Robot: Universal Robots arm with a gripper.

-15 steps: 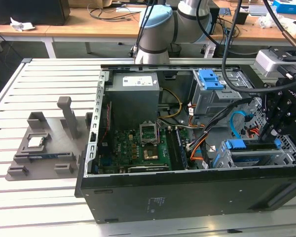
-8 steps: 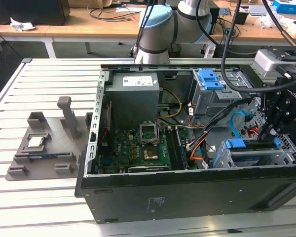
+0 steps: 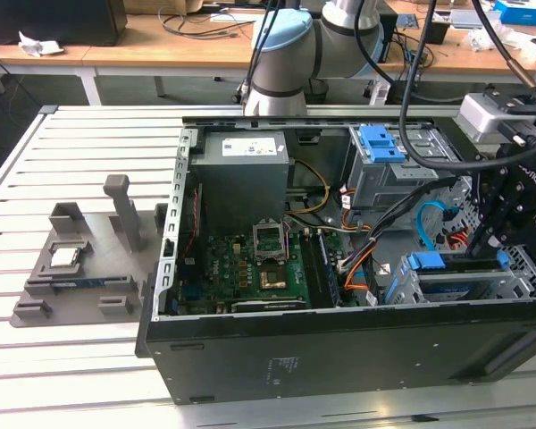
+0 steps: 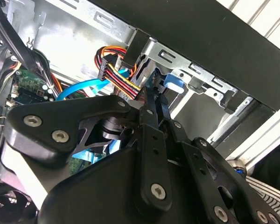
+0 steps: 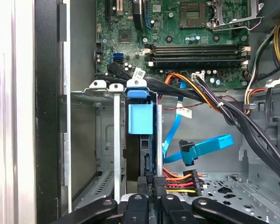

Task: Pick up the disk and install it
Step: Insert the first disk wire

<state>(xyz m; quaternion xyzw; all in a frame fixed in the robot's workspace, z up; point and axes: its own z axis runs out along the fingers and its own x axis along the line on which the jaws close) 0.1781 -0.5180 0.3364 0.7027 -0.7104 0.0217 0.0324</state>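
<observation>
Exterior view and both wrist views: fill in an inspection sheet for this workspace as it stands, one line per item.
Surface: slatted metal table carrying an open PC case and a grey fixture.
Job's things: disk stands on edge in the drive cage, blue rails showing.
Clutter: chip sits on the fixture.
Grippers: gripper at the disk's end, over the cage.
Cables: blue data cable and coloured power leads lie loose beside the cage.
Surroundings: wooden benches with loose cables behind the table; the arm reaches over the case.
</observation>
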